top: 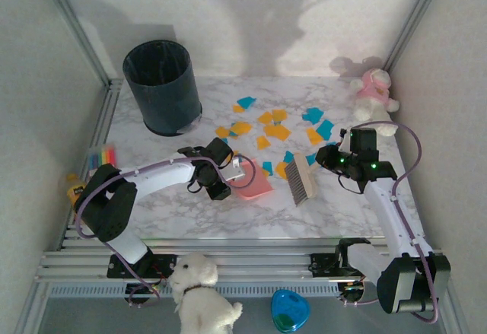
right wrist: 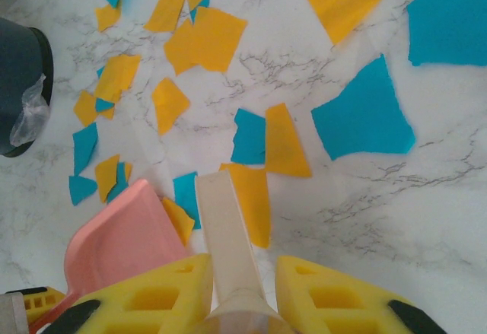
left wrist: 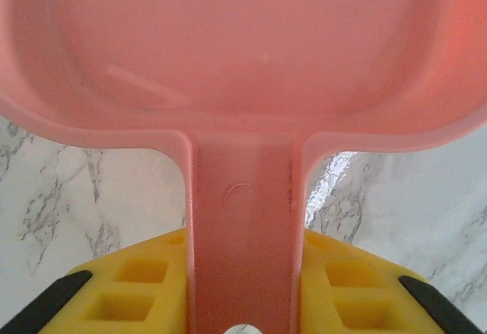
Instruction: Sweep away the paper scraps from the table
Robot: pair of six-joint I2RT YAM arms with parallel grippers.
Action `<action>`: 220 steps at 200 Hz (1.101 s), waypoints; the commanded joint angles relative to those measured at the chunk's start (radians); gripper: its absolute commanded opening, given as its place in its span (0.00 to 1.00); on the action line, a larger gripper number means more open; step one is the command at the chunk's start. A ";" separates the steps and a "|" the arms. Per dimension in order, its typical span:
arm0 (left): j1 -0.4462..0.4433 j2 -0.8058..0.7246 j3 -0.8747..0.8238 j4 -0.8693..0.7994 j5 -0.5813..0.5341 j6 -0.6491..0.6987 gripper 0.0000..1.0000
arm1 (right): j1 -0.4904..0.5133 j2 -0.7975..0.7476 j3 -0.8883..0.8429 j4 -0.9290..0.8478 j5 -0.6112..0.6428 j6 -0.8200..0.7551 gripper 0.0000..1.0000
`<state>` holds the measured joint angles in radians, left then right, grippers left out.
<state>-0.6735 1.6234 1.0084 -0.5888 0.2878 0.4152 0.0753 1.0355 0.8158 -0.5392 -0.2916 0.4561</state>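
We see L claw [left wrist: 242, 292] clamped tight on pink dustpan [left wrist: 228, 60] handle, R claw [right wrist: 240, 300] likewise on brush [top: 302, 180] handle; paper scraps [top: 278, 131] scattered upper-centre on counter [top: 175, 216], top view.

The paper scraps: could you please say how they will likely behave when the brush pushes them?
The paper scraps lie thin and flat on the smooth marble table, so they probably slide easily but may slip under the brush. Small and likely light, some could flutter aside.
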 commanded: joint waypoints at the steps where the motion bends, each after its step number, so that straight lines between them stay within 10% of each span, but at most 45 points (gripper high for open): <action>1: -0.011 -0.059 0.019 -0.011 -0.021 0.012 0.00 | -0.005 -0.006 0.023 0.022 -0.028 -0.007 0.03; 220: -0.012 -0.260 0.110 -0.247 -0.116 -0.130 0.00 | 0.042 0.337 0.100 0.308 -0.288 0.118 0.00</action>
<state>-0.6903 1.3991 1.0889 -0.7795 0.1715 0.2832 0.0917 1.3365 0.8700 -0.2790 -0.5320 0.5499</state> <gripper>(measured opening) 0.272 0.250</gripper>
